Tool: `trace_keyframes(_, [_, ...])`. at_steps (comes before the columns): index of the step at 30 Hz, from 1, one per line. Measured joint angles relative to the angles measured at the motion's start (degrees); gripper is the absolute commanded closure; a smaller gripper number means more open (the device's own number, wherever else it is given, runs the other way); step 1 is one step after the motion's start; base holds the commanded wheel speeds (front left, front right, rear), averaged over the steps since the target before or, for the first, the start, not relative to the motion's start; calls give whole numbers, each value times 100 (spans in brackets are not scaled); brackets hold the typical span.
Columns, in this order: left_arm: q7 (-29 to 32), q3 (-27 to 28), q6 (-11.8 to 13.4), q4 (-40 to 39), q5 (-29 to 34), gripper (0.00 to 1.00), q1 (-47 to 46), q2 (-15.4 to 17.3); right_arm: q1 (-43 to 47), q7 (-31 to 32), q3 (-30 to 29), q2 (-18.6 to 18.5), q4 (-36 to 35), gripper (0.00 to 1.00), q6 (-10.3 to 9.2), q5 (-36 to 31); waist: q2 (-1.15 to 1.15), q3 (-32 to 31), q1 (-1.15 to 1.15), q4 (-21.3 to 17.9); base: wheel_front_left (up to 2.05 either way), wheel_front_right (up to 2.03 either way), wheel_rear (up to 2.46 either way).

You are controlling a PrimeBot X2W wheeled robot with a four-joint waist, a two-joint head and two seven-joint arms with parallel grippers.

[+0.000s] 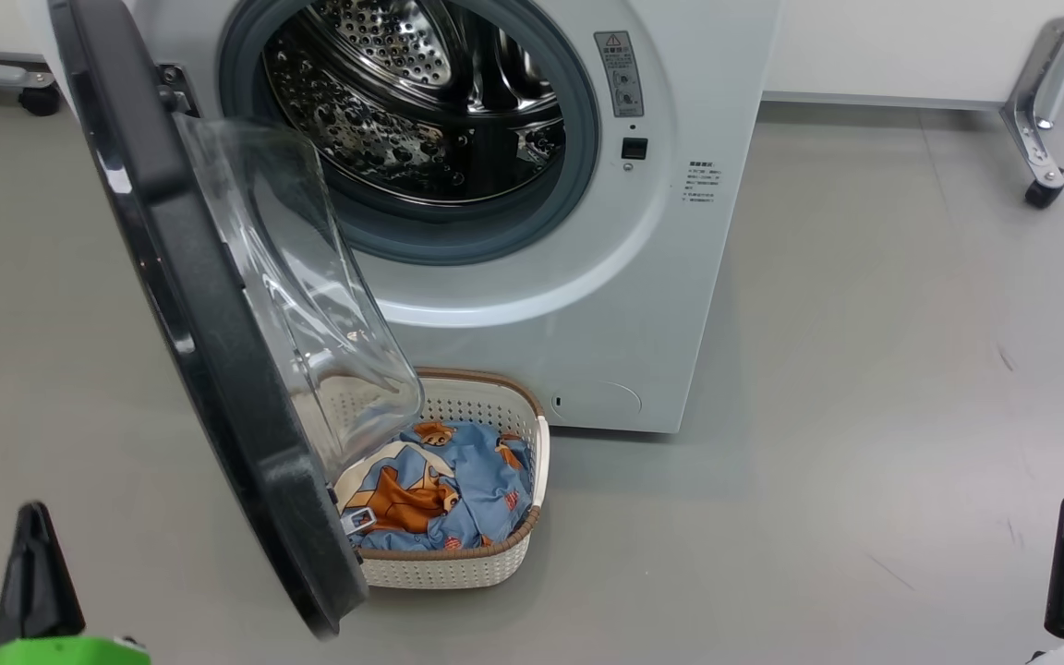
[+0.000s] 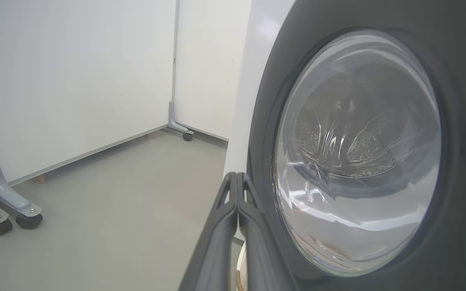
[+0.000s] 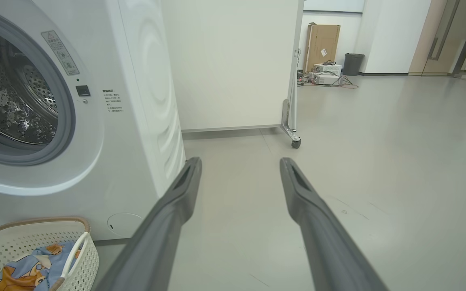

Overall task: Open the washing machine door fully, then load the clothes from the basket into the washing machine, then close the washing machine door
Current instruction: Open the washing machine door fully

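Observation:
The washing machine (image 1: 587, 305) stands white at the top, its steel drum (image 1: 421, 102) exposed. The washing machine door (image 1: 218, 351) hangs open toward me on the left, black rim edge-on and glass bowl bulging right. Under the door sits the basket (image 1: 458, 563) on the floor, holding the blue clothes (image 1: 458, 489) with orange figures. My left gripper (image 1: 33, 517) is at the lower left, left of the door. In the left wrist view the left gripper (image 2: 237, 178) is shut on nothing, beside the door's outer face (image 2: 358, 153). My right gripper (image 3: 240, 161) is open over bare floor, right of the washing machine (image 3: 136, 121) and basket (image 3: 34, 238).
White partition panels on castor feet (image 1: 1040, 185) stand behind and right of the machine, with another castor foot (image 2: 10, 214) at the far left. A cardboard box (image 3: 322, 44) and a dark bin (image 3: 353, 64) sit far off. Grey floor (image 1: 864, 416) spreads to the right.

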Motion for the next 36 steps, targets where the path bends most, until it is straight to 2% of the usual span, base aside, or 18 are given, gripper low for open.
trace_keyframes(4, [-1,44,0,-458,127,100,-238,-2,29,0,-122,45,3,0,59,-25,0,-34,0,87,0,0,0])
trace_keyframes(9, [-3,38,0,-1441,234,100,-699,2,105,0,-240,108,3,0,119,-75,0,-52,0,205,0,0,0])
trace_keyframes(13, [-33,-234,0,-2351,454,100,-953,93,122,0,-297,209,14,0,177,-126,0,-56,0,295,0,0,0])
trace_keyframes(17, [-34,-936,0,-3133,552,100,-1127,208,185,0,-375,261,32,0,200,-133,0,-56,0,392,0,0,0])
trace_keyframes(19, [47,-1804,0,-3705,469,100,-1178,360,259,0,-465,369,47,0,203,-171,0,-56,0,513,0,0,0])
trace_keyframes(26, [798,-3314,0,-4231,-193,100,-1376,441,295,0,-545,434,54,0,253,-174,0,-45,0,792,0,0,0])
trace_keyframes(29, [1123,-3749,0,-4246,-530,100,-1374,394,296,0,-513,475,56,0,293,-202,0,-26,0,907,0,0,0])
trace_keyframes(36, [1760,-4350,0,-3986,-1244,100,-1209,170,281,0,-391,530,87,0,302,-299,0,33,0,990,0,0,0])
